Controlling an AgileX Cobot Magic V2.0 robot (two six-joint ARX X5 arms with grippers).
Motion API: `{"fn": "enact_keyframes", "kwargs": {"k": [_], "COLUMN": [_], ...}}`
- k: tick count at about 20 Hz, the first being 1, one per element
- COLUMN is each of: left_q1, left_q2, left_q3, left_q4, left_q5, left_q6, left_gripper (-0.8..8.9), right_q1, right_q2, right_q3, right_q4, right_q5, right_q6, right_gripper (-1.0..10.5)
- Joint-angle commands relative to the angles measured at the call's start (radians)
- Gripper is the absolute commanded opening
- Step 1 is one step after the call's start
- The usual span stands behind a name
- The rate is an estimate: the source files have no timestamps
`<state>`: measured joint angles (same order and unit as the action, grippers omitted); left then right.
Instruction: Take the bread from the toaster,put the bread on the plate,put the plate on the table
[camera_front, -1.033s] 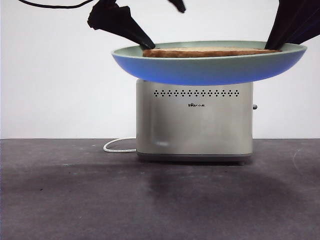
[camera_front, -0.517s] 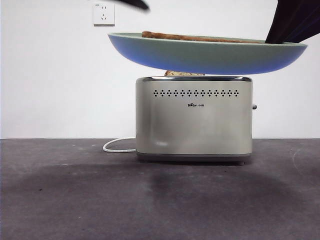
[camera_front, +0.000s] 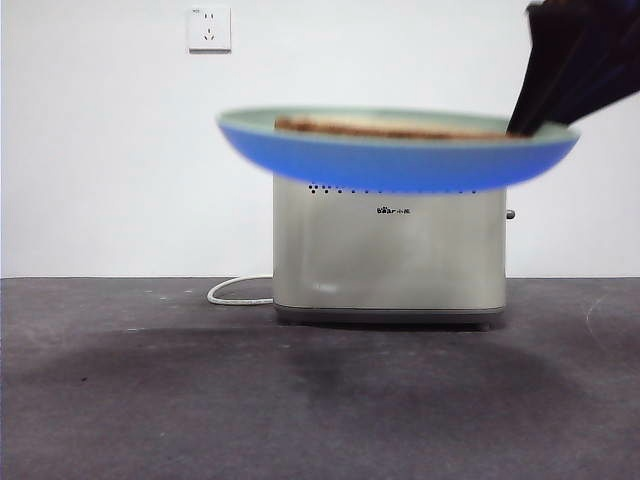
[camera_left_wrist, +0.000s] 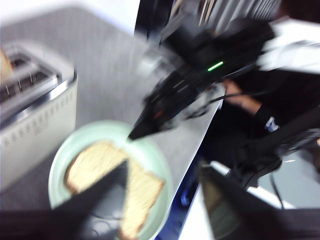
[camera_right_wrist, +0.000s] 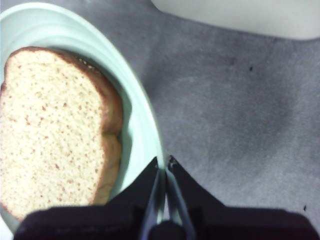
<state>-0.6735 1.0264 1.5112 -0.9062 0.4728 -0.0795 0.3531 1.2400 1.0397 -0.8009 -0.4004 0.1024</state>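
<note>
We judge the right tool (camera_right_wrist: 164, 172), clamped on the plate (camera_front: 400, 165) rim, must lower it level so the bread (camera_right_wrist: 52, 130) stays put; the left tool (camera_left_wrist: 165, 200) is open.

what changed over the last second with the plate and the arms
The plate, with the bread on it, has come down in front of the toaster, now covering its top rim; it is pinched at the rim by the right gripper. The left gripper, open, has left the front view. Toaster and cord stayed put.
</note>
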Motion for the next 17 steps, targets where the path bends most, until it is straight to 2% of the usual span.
{"fn": "enact_keyframes", "kwargs": {"k": [1, 4, 6, 17], "left_q1": [0.001, 0.001, 0.001, 0.001], "left_q2": [-0.059, -0.119, -0.140, -0.145], "left_q3": [0.003, 0.003, 0.003, 0.003], "left_q4": [-0.013, -0.060, -0.093, -0.145], "left_q5": [-0.006, -0.083, -0.129, -0.159], "left_q6": [0.002, 0.011, 0.039, 0.058], "left_gripper": [-0.12, -0.12, -0.12, -0.12], "right_q1": [0.000, 0.000, -0.001, -0.001], "right_q2": [0.070, 0.173, 0.238, 0.470], "right_q3": [0.002, 0.002, 0.001, 0.001], "right_q4": [0.042, 0.044, 0.053, 0.173], "right_q5": [-0.008, 0.057, 0.066, 0.061], "right_q6": [0.023, 0.005, -0.007, -0.013], "right_gripper": [-0.1, -0.1, -0.1, -0.1]}}
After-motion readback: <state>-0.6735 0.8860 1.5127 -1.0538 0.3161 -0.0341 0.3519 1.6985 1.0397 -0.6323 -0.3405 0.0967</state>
